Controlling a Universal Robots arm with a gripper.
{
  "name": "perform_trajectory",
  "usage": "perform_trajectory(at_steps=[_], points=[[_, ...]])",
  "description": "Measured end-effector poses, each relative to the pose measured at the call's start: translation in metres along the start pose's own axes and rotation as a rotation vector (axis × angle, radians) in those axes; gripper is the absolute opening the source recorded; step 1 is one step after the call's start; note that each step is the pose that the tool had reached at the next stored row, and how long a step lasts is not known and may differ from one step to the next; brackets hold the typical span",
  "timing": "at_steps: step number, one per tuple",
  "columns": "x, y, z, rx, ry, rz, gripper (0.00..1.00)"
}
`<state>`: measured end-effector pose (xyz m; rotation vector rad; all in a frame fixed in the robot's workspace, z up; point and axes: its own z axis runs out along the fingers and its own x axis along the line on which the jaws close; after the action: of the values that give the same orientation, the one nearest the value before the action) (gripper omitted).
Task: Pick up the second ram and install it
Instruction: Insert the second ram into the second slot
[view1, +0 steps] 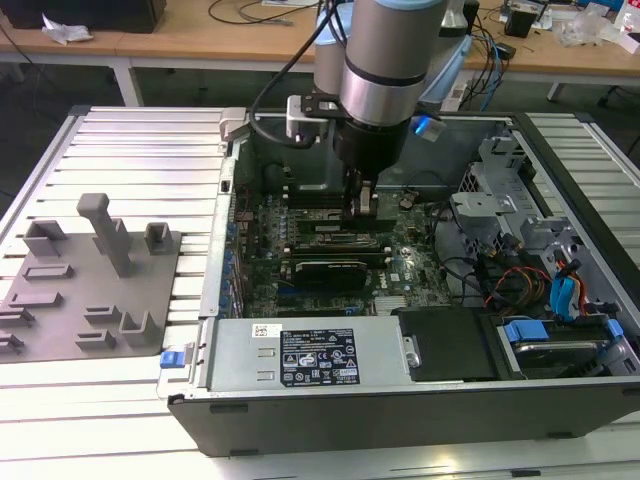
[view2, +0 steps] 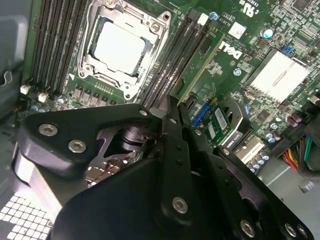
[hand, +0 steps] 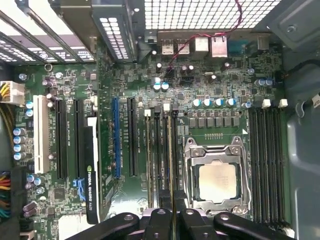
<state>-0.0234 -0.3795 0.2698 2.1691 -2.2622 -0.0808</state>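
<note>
Green ram (hand: 172, 165) hangs edge-on above the board beside the socket (hand: 216, 175), pinched by the narrow gripper (hand: 172, 212); misaligned pressing could bend it.

The exterior view looks down from high, taking in the open computer case (view1: 400, 300) whole. Both wrist views hang close above the motherboard (hand: 125, 75), sharing the processor socket (hand: 216, 180) at its centre; the second wrist view looks tilted, perhaps toward two o'clock.
</note>
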Motion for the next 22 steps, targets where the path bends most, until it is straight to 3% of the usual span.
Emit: perform_trajectory(at_steps=[2,3,5,6,10,22], points=[[0.0001,0.0000,0.0028,-0.0001,0.0000,0.000,0.13],[0.0003,-0.0003,0.0106,0.0000,0.0001,0.000,0.13],[-0.0004,0.0032,0.0353,0.0000,0.0002,0.000,0.13],[-0.0005,0.0034,0.0373,0.0001,0.0017,0.000,0.13],[-0.0010,0.0036,0.0392,0.0004,0.0101,0.000,0.13],[-0.0027,0.0044,0.0421,0.0005,0.0102,0.001,0.13]])
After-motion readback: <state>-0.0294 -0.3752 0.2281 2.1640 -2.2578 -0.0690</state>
